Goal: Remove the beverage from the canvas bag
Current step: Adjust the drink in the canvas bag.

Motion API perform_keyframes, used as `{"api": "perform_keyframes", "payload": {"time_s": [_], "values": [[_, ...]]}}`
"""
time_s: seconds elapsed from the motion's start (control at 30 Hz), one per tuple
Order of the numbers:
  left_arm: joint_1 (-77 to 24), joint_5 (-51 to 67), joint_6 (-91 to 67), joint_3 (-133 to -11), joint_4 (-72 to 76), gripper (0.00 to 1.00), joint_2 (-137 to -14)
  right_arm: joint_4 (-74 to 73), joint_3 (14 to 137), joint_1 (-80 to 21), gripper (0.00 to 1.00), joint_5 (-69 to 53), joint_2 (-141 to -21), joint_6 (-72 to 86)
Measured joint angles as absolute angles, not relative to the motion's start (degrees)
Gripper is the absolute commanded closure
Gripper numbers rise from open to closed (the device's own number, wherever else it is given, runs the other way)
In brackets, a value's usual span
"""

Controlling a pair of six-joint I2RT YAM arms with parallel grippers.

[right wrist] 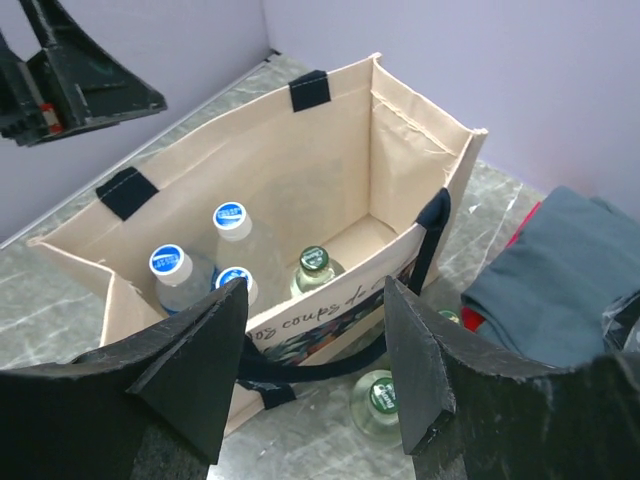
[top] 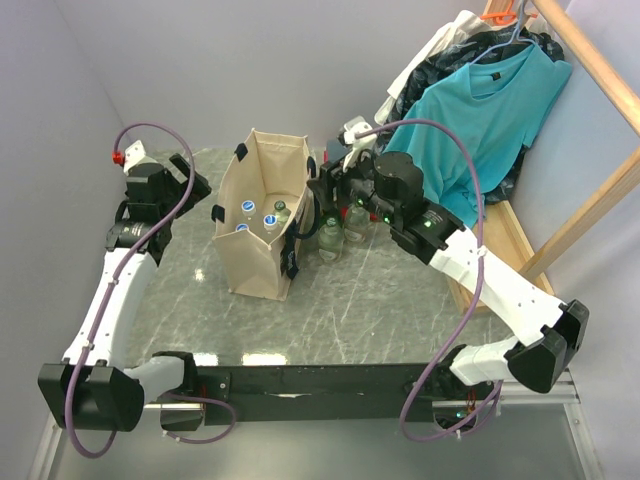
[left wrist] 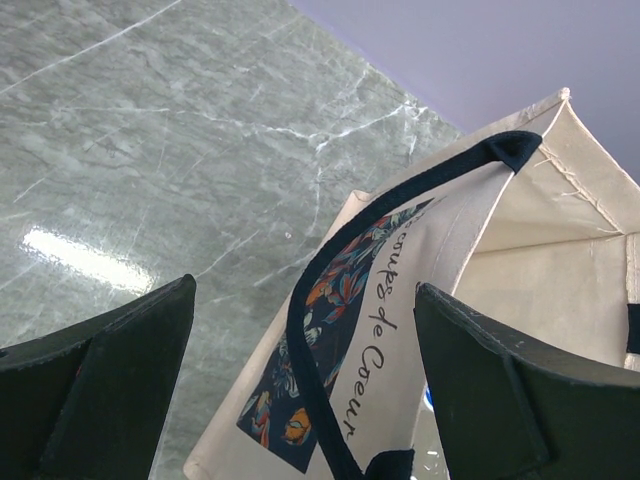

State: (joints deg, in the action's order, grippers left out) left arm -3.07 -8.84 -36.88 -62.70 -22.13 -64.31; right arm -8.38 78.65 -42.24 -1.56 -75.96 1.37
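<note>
The canvas bag (top: pixel 255 262) is a tall, boxy beige tote with black strap handles (right wrist: pixel 310 88) and a dark floral print (left wrist: pixel 330 330) with script lettering on its side. It stands upright with its mouth open on the far middle of the grey marbled surface (top: pixel 360 310). Inside it, upright and grouped close together, are three clear bottles with blue-and-white caps (right wrist: pixel 230 215) and one green-capped bottle (right wrist: pixel 315 260), while two more clear green-capped bottles (top: pixel 330 240) stand on the surface just to the right of the bag.
</note>
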Motion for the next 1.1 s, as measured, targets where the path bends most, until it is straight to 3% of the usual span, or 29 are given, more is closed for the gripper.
{"api": "perform_keyframes", "payload": {"time_s": [1.1], "values": [[-3.07, -8.34, -36.88, -64.64, -19.81, 0.04, -72.75, -15.53, 96.16, -42.98, 0.37, -12.29, -91.64, -0.95]]}}
